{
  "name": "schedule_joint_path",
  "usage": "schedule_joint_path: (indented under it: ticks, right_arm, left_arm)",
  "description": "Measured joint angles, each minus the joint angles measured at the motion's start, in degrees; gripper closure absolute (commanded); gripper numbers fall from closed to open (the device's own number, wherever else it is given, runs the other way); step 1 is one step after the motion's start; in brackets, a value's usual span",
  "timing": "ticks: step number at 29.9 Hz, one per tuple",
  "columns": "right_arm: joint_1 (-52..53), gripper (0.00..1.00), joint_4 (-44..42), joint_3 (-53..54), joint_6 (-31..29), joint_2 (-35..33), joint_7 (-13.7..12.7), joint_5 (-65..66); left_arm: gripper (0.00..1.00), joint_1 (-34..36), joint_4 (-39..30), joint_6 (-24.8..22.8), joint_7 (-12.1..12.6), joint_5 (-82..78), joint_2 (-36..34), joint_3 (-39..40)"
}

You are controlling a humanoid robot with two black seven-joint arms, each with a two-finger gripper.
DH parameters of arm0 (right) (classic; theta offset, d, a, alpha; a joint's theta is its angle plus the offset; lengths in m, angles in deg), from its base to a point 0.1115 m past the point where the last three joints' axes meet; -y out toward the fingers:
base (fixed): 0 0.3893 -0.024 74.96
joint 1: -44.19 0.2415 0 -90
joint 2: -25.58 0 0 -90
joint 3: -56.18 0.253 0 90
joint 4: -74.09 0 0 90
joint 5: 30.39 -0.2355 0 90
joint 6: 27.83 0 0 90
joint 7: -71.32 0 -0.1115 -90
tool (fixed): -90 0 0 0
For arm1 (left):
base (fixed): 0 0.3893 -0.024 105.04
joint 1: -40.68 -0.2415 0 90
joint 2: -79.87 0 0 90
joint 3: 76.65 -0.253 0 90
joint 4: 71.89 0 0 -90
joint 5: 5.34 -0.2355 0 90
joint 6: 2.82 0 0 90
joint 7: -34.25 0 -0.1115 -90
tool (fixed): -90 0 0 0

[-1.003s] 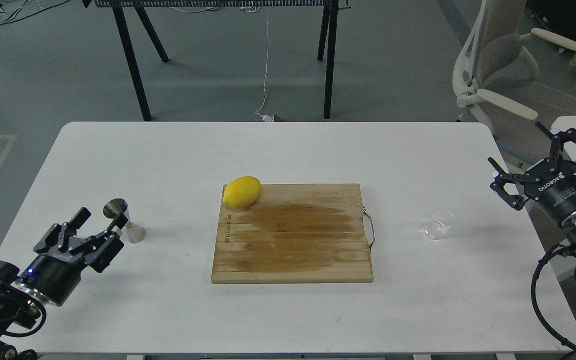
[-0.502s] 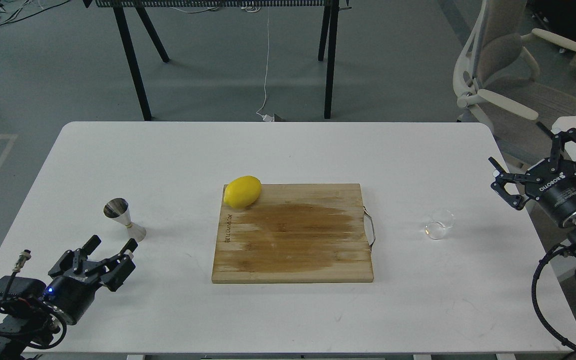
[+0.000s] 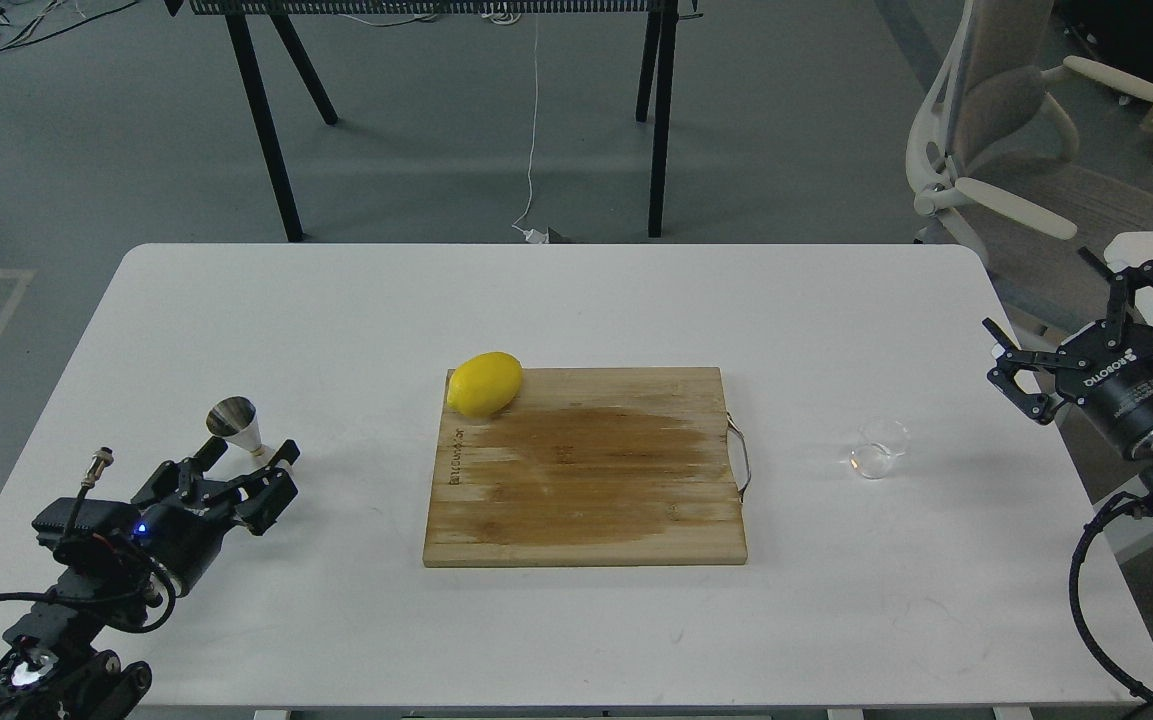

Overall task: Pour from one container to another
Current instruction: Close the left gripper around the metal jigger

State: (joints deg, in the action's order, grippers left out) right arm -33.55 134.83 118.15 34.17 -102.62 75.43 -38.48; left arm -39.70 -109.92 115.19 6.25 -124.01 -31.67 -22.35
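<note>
The steel hourglass jigger stands upright on the left side of the white table. My left gripper hovers low over the table just in front of it, open, one finger on each side of the jigger's lower cone, which it partly hides. I cannot tell if they touch. The small clear glass cup sits on the table's right side, right of the board. My right gripper hangs open beyond the table's right edge, well clear of the cup, with nothing in it.
A wooden cutting board with a metal handle lies mid-table, a yellow lemon on its back left corner. A white office chair stands behind the right gripper. Black table legs stand beyond the far edge.
My left gripper dropped low toward the table, then slid forward and right until its fingers flank the jigger's base. The right gripper barely moved. Jigger and cup stayed put.
</note>
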Motion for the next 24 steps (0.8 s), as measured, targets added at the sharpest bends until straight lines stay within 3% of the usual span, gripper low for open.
schedule_joint_path:
  ticks: [5, 9, 11, 14, 18, 24]
  right_arm:
    - [-0.05, 0.00, 0.00, 0.00, 0.00, 0.01, 0.02, -0.06]
    - [-0.06, 0.00, 0.06, 0.00, 0.00, 0.04, 0.02, -0.08]
    - [-0.06, 0.00, 0.06, 0.00, 0.00, 0.04, 0.02, -0.08]
    - [-0.14, 0.00, 0.00, 0.00, 0.00, 0.04, 0.02, -0.08]
    - [-0.26, 0.00, -0.30, 0.00, 0.00, 0.01, 0.02, -0.08]
    - [-0.39, 0.00, -0.36, 0.00, 0.00, 0.13, 0.00, -0.08]
  left_arm:
    - [0.12, 2.78, 3.72, 0.00, 0.00, 0.71, 1.24, -1.08]
    - [0.25, 5.22, 7.48, 0.00, 0.00, 1.48, 2.98, -2.59]
    - [0.36, 6.34, 9.17, 0.00, 0.00, 1.91, 3.92, -3.10]
    - [0.62, 7.30, 11.12, 0.00, 0.00, 2.18, 4.70, -3.29]
    - [0.81, 7.99, 12.36, 0.00, 0.00, 2.21, 5.03, -3.40]
    - [0.87, 9.00, 11.88, 0.00, 0.00, 2.40, 4.47, -3.40]
